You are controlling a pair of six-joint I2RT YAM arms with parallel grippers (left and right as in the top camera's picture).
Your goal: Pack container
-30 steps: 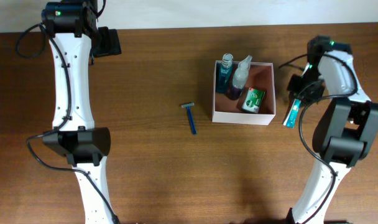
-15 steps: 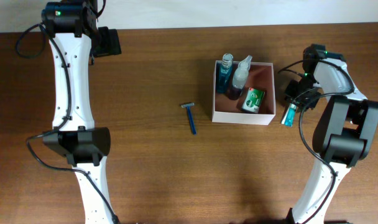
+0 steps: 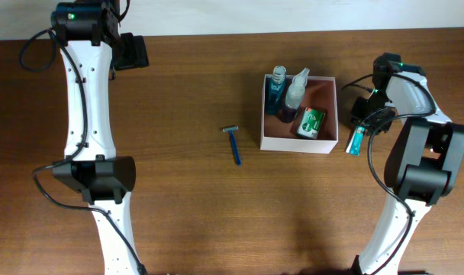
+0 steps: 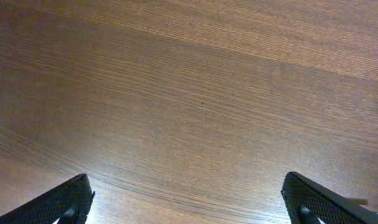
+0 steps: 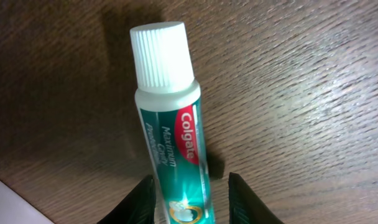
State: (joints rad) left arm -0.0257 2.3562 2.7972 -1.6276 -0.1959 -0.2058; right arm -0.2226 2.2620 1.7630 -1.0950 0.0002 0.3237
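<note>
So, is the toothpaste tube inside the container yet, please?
Not yet: the toothpaste tube is outside, just right of the container.

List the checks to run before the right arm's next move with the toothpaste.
1. Toothpaste tube between the right gripper fingers: ok.
2. Grip firm: cannot tell; a gap shows at one finger.
3. Room in the container: ok, bare floor beside the green packet.
4. Left gripper clear: ok, open, far from the container.
5. Razor packed: not ok, it lies outside, left of the container.
</note>
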